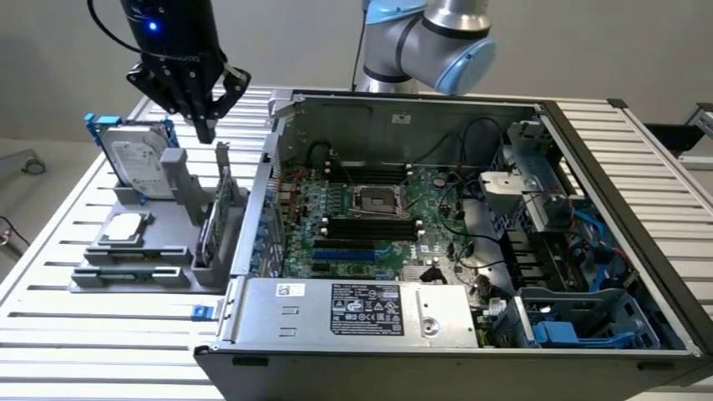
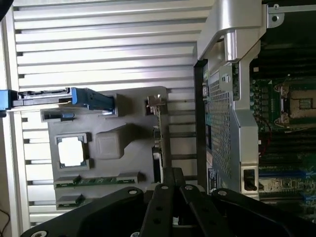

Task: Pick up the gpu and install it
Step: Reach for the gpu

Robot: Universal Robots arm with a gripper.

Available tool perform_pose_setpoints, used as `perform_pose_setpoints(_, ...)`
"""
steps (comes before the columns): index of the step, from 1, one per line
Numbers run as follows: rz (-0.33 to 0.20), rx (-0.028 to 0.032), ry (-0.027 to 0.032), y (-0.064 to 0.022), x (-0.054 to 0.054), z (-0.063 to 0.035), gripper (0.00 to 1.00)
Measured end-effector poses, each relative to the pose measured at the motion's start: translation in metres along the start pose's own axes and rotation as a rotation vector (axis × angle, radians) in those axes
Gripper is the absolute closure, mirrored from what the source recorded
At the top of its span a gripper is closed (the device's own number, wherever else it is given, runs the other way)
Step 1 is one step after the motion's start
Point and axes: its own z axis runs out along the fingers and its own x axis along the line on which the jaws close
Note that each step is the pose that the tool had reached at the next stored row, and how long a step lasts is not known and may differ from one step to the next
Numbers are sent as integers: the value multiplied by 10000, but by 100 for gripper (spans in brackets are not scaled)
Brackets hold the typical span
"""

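The gpu (image 1: 226, 203) stands on edge in a slot of the grey parts holder (image 1: 145, 251), its silver bracket end pointing up, just left of the open computer case (image 1: 334, 313). My black gripper (image 1: 206, 134) hangs a little above the card's top end, slightly to the exterior view's left. Its fingers are shut together with nothing between them. In the wrist view the gpu (image 2: 158, 143) is a thin dark edge in the grey holder (image 2: 111, 143), with the shut gripper (image 2: 173, 173) close beside its near end.
A silver hard drive in a blue frame (image 1: 139, 163) stands in the holder, beside a processor chip (image 1: 125, 227) and memory sticks (image 1: 134, 271). The case's motherboard (image 1: 368, 225) lies exposed with blue slots (image 1: 346, 251). The case's metal wall (image 2: 222, 123) runs close beside the gpu.
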Motion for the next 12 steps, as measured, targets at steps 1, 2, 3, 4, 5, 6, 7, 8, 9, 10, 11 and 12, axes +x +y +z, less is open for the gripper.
perform_pose_setpoints(1, -32, 2, 34, -12, 0, 7, 89)
perform_pose_setpoints(2, -79, 4, 65, -21, -1, 13, 89)
perform_pose_setpoints(3, -145, 7, 88, -28, -1, 19, 89)
perform_pose_setpoints(4, -227, 11, 108, -33, -1, 24, 89)
perform_pose_setpoints(5, -324, 16, 122, -38, -1, 28, 89)
perform_pose_setpoints(6, -446, 21, 131, -40, -1, 31, 89)
perform_pose_setpoints(7, -564, 25, 137, -43, -2, 34, 89)
perform_pose_setpoints(8, -662, 28, 142, -47, 0, 40, 89)
perform_pose_setpoints(9, -709, 31, 146, -49, 14, 40, 89)
perform_pose_setpoints(10, -709, 28, 142, -49, 14, 41, 89)
perform_pose_setpoints(11, -710, 28, 142, -49, 14, 41, 89)
perform_pose_setpoints(12, -710, 28, 142, -49, 14, 41, 89)
